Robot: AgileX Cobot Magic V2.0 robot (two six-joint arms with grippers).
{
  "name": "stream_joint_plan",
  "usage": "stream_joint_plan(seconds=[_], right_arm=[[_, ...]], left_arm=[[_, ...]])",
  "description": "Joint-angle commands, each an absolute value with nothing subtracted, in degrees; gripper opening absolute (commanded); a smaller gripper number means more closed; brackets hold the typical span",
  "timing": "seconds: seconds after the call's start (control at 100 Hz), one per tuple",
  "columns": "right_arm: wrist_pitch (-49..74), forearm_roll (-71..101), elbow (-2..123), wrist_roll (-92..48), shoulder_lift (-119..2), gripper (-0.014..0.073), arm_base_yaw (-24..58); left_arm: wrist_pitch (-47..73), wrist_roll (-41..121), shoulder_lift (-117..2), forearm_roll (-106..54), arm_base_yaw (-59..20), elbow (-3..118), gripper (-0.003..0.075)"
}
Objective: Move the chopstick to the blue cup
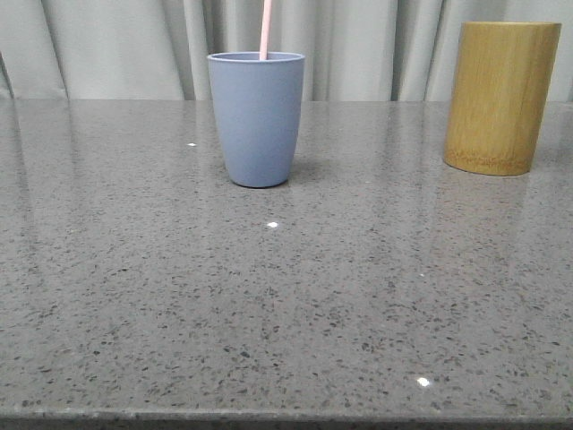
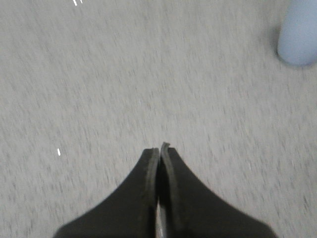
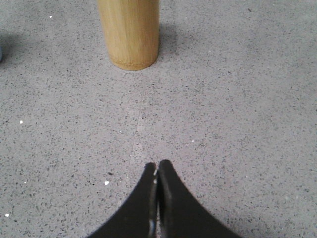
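The blue cup (image 1: pixel 257 116) stands upright at the back middle of the grey table. A pale pink chopstick (image 1: pixel 265 29) stands in it and runs up out of the front view. The cup's base also shows in the left wrist view (image 2: pixel 299 37), far from my left gripper (image 2: pixel 159 148), which is shut and empty above bare table. My right gripper (image 3: pixel 157 164) is shut and empty, above the table short of the bamboo holder (image 3: pixel 130 32). Neither gripper shows in the front view.
The yellow-brown bamboo holder (image 1: pixel 500 96) stands upright at the back right; nothing sticks out above its rim in the front view. A grey curtain (image 1: pixel 107 45) hangs behind the speckled grey table (image 1: pixel 269 305), whose front edge runs along the bottom of the front view.
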State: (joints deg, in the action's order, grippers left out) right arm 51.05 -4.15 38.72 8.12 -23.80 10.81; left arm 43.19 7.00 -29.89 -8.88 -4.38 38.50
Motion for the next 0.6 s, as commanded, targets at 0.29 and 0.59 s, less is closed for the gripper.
stream_joint_plan(seconds=[0.29,0.59], right_arm=[[46.91,-5.21,40.00,7.69,-24.12,-0.0067,10.43],[46.91,-5.21,40.00,7.69,-24.12,-0.0067,10.43]], left_arm=[[10.39,6.70,-10.25,-5.58,-4.39,14.69,-0.0019],[9.16,4.69,2.36,-2.93,-4.39,3.09,-0.0019]])
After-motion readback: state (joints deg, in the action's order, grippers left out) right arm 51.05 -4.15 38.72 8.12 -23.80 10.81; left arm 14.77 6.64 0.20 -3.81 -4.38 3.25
